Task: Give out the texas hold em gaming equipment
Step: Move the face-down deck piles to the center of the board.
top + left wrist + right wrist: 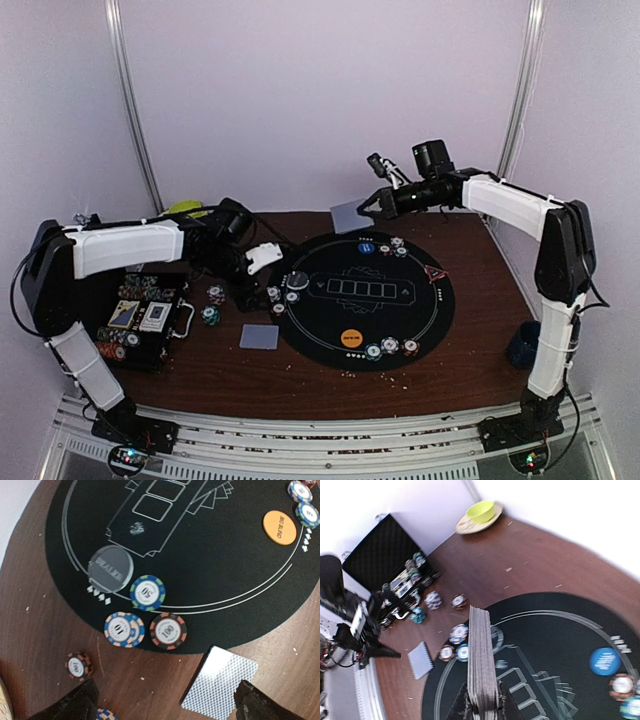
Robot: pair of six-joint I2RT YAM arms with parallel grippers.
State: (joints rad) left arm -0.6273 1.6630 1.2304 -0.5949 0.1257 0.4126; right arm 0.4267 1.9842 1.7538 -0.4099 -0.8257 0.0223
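A deck [481,655] is clamped in the right gripper [482,702] above the mat [560,645]. The left gripper [167,702] is spread wide, empty, at the mat's edge. A grey disc [111,569] is marked "DEALER", an orange disc [279,527] "BIG BLIND".

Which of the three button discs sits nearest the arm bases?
The orange disc, at the near edge of the mat. The blue disc lies at the far edge, the dark dealer disc at the left edge.

My left wrist feed crops both fingers [70,705] of the left gripper [165,696] at the bottom edge, and 1 blue-edged chip [104,714] just inside one finger is half cut off. In the right gripper [482,705] I see the card stack [481,655] edge-on only, its faces hidden. That feed is blurred, and 1 teal-rimmed chip [631,707] far to the gripper's right runs off the frame.
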